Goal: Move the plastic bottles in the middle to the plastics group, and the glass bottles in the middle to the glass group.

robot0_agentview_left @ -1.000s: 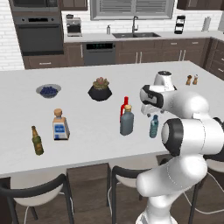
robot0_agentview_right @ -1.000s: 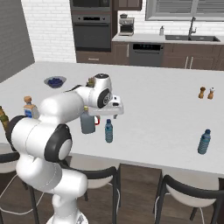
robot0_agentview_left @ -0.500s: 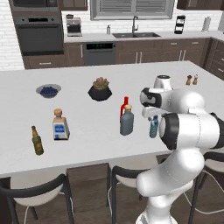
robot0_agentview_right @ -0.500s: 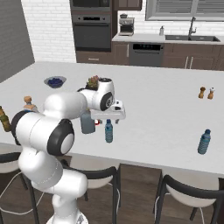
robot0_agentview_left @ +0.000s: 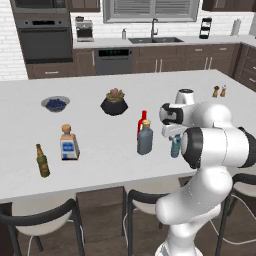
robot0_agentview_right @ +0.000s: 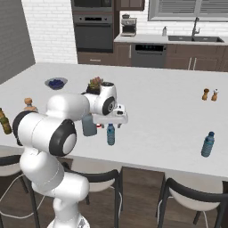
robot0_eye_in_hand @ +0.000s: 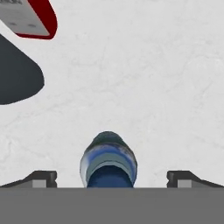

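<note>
Gripper [robot0_eye_in_hand: 111,179] hangs straight above the teal bottle [robot0_eye_in_hand: 108,162], jaws spread wide, one fingertip [robot0_eye_in_hand: 41,178] on each side of it and neither touching; nothing is held. In the hand view the bottle is seen from the top, its cap between the tips, with white counter [robot0_eye_in_hand: 144,87] all around.

From the left base view the gripper [robot0_agentview_left: 172,131] sits over the teal bottle [robot0_agentview_left: 175,148], which stands upright near the front edge of the island [robot0_agentview_left: 100,165]. Just beside it stands the grey bottle [robot0_agentview_left: 145,138] with its tan cap, and the red bottle [robot0_agentview_left: 142,120] rises close behind that one; whether those two touch cannot be told. In the hand view the grey bottle [robot0_eye_in_hand: 17,72] and red bottle [robot0_eye_in_hand: 30,17] show at the upper corner, apart from the teal one.

Far along the island, the beer bottle [robot0_agentview_left: 42,161] and the clear square bottle [robot0_agentview_left: 69,143] stand near each other, well apart from the middle three. A blue bowl [robot0_agentview_left: 55,103] and a potted plant [robot0_agentview_left: 114,101] sit farther back, and two shakers [robot0_agentview_left: 219,91] stand near the far corner.

From the right base view the gripper [robot0_agentview_right: 114,119] is above the teal bottle [robot0_agentview_right: 110,134], and another blue bottle [robot0_agentview_right: 207,144] stands alone, well apart, near the front edge.
</note>
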Tool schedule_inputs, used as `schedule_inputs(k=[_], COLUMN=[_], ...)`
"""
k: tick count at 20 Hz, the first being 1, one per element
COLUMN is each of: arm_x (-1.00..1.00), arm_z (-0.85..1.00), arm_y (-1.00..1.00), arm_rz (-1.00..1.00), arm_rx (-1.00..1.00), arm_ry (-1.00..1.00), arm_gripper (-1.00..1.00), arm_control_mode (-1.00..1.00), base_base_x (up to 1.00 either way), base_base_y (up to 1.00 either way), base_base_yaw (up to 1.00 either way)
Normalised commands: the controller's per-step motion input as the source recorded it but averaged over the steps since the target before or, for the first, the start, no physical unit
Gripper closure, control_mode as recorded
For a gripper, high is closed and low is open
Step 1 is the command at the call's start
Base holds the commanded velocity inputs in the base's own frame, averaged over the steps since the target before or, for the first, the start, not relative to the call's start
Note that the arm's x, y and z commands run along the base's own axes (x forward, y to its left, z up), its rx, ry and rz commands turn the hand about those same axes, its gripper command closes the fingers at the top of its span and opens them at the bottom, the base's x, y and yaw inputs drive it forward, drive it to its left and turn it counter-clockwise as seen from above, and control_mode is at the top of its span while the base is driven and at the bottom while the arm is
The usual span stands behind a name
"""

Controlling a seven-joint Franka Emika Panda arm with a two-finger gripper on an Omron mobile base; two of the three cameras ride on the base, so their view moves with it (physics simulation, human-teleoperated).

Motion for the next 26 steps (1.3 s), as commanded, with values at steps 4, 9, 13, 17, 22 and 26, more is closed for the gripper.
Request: schedule_inputs(k=[4,9,13,17,22,26], arm_x=[0.00,0.01,0.04,0.01,-0.17,-0.32], arm_z=[-0.13,-0.16,-0.17,-0.18,0.07,0.21], arm_y=[0.00,0.02,0.01,0.00,-0.31,-0.62], arm_rz=[0.00,0.00,0.00,0.00,0.00,0.00], arm_rx=[0.01,0.01,0.00,0.00,0.10,0.02], arm_ry=[-0.03,-0.05,-0.05,-0.01,-0.04,-0.02], arm_gripper=[-1.00,1.00,1.00,1.00,1.00,1.00], arm_control_mode=[-1.00,-1.00,-1.00,-1.00,-1.00,-1.00], base_base_x=[0.00,0.00,0.00,0.00,0.00,0.00], base_base_y=[0.00,0.00,0.00,0.00,0.00,0.00], base_base_yaw=[0.00,0.00,0.00,0.00,0.00,0.00])
